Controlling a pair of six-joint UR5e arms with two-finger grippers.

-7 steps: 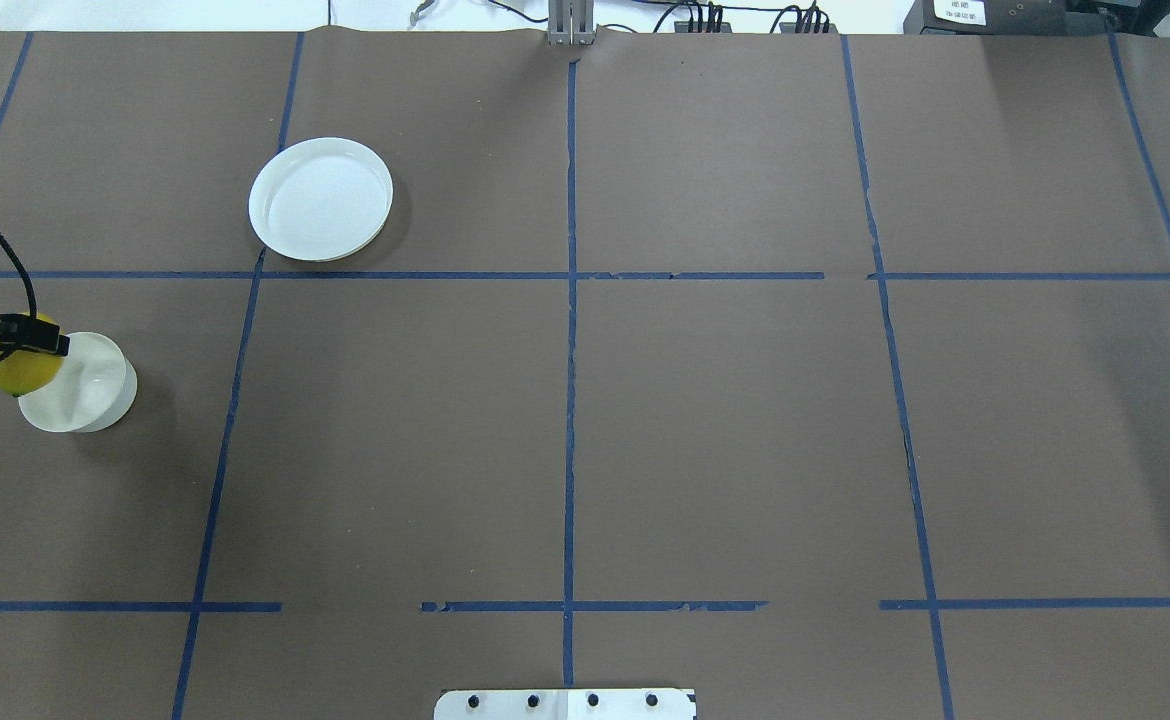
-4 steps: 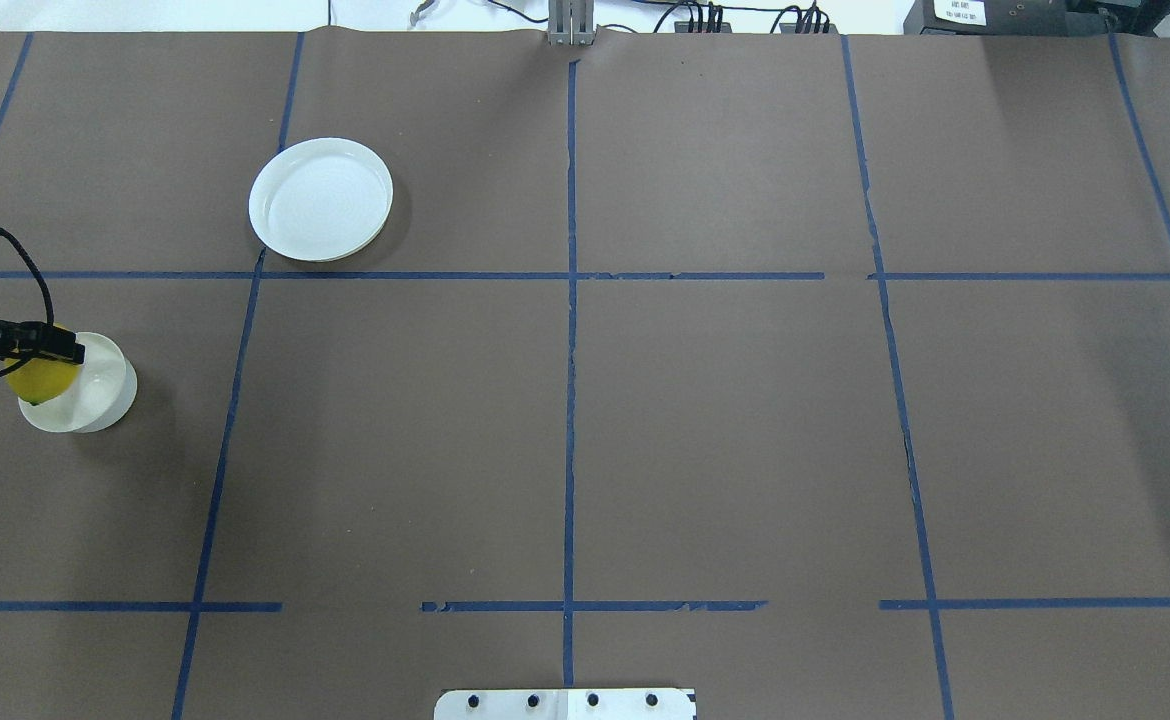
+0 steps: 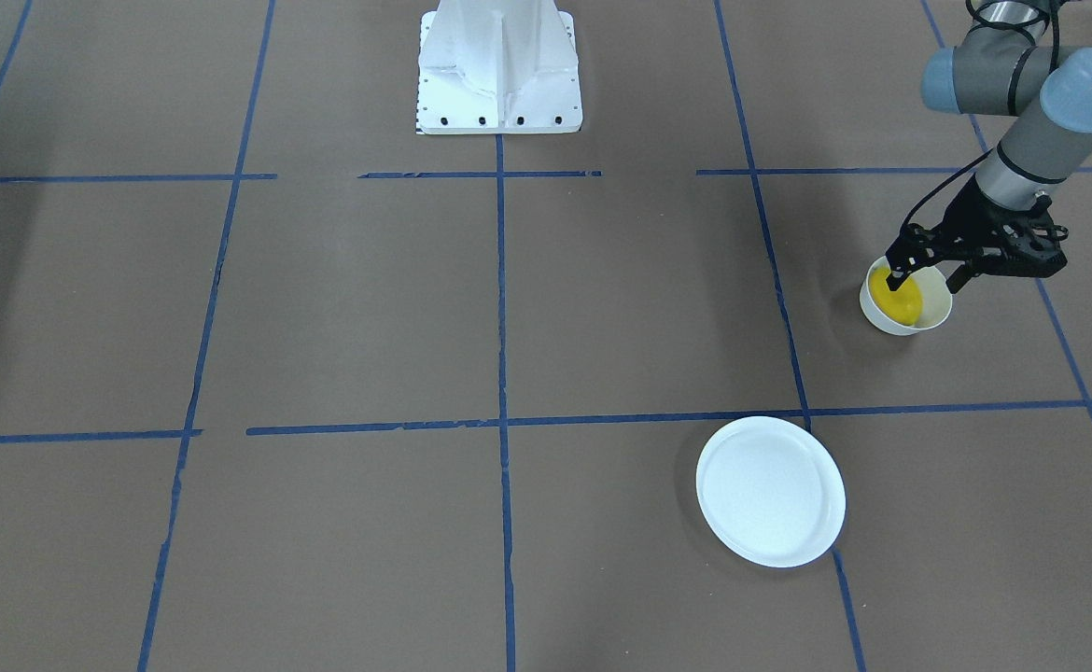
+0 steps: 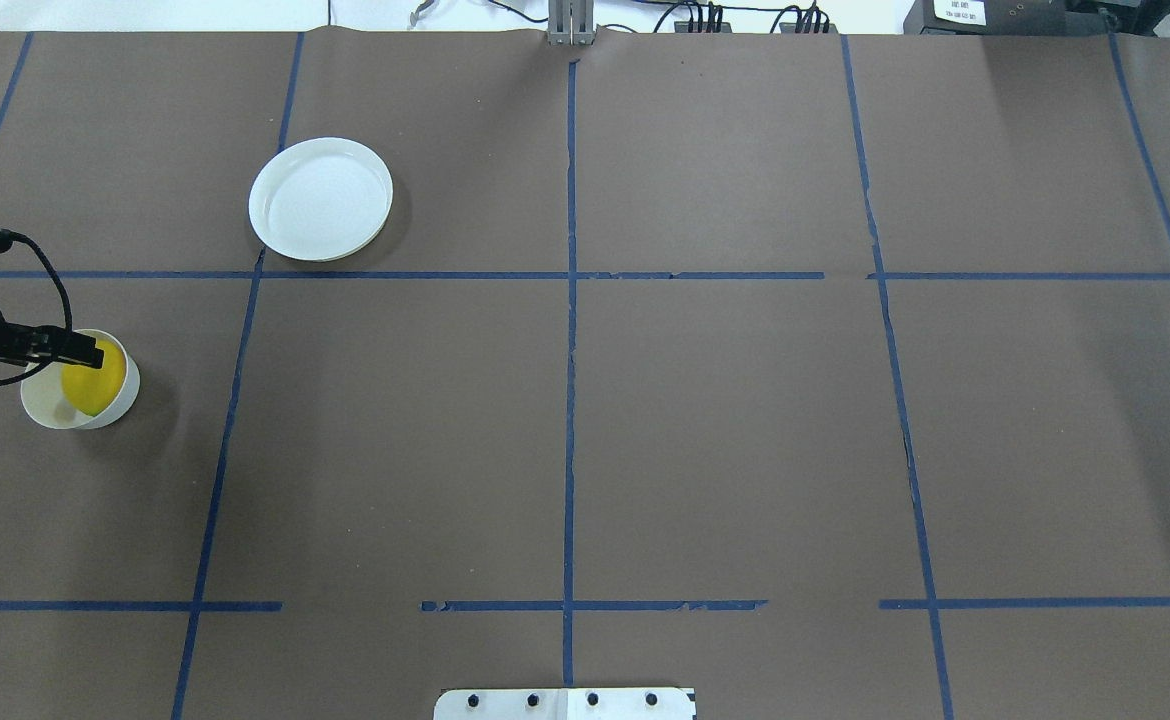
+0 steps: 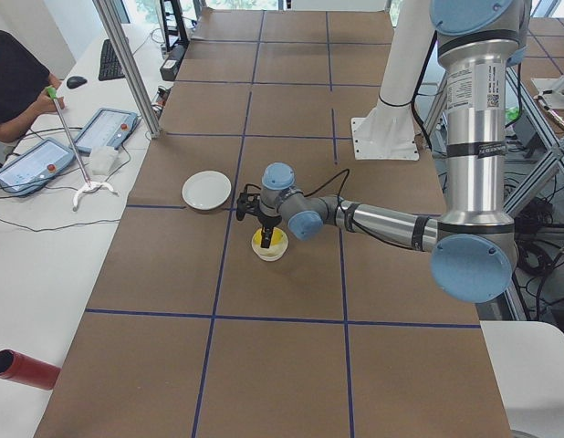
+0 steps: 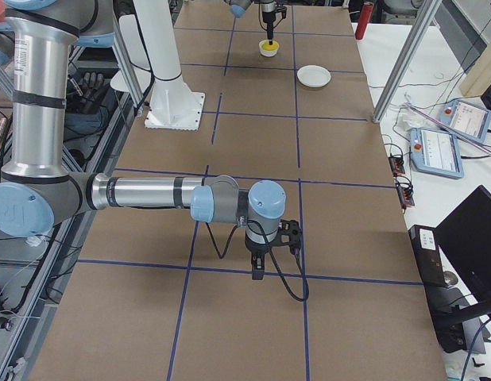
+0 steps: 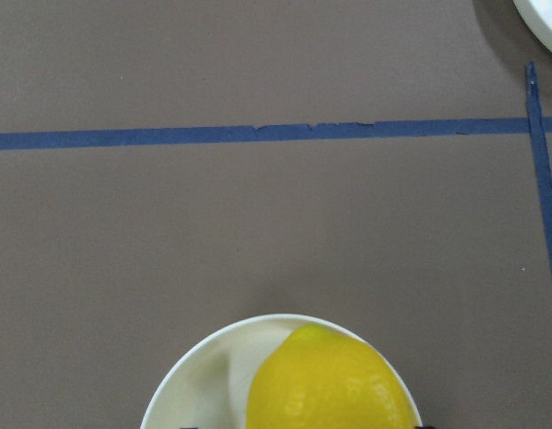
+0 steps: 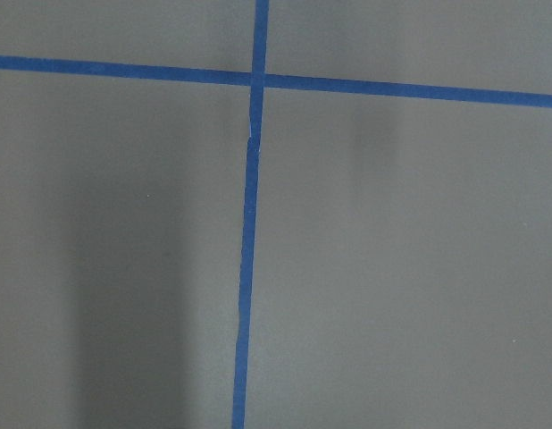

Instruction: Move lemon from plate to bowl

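Observation:
The yellow lemon lies inside the small white bowl at the table's left side, against its right wall. It also shows in the front-facing view and the left wrist view. My left gripper hangs open just above the bowl. One of its fingers is over the lemon and the other is outside the rim. The flat white plate stands empty farther back. My right gripper points down at bare table, and I cannot tell whether it is open or shut.
The white robot base stands at the table's near middle edge. Blue tape lines divide the brown table cover. Tablets and a seated person are on a side table beyond the far edge.
The left gripper came down a little over the bowl and opened. The lemon, held up at the bowl's left rim before, now lies inside the bowl.

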